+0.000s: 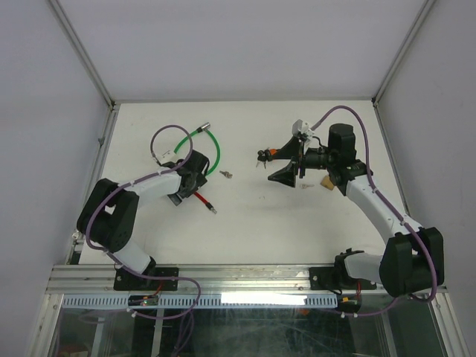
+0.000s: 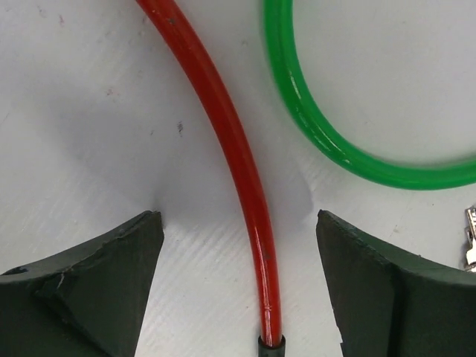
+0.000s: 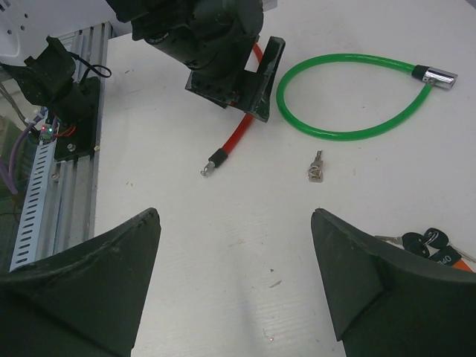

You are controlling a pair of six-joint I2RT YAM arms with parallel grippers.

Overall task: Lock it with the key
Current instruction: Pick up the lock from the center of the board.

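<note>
Left end effector (image 2: 238, 219) straddles a glossy red cable (image 2: 223, 126), jaws apart.

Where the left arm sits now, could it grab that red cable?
Probably yes. The left gripper has its jaws open on either side of the red cable, with nothing between them and it. The green cable lies off to one side, clear of the jaws.

The left gripper (image 2: 238, 217) has its jaws wide apart at 7 and 5 o'clock. They straddle, without touching, a red cable (image 2: 223, 126) that curves from 11 o'clock down to a black collar (image 2: 271, 347) at 6. A green cable (image 2: 311, 123) loops at 2 o'clock and a small metal piece (image 2: 470, 238) shows at 4, all on the white counter (image 2: 89, 134).
</note>
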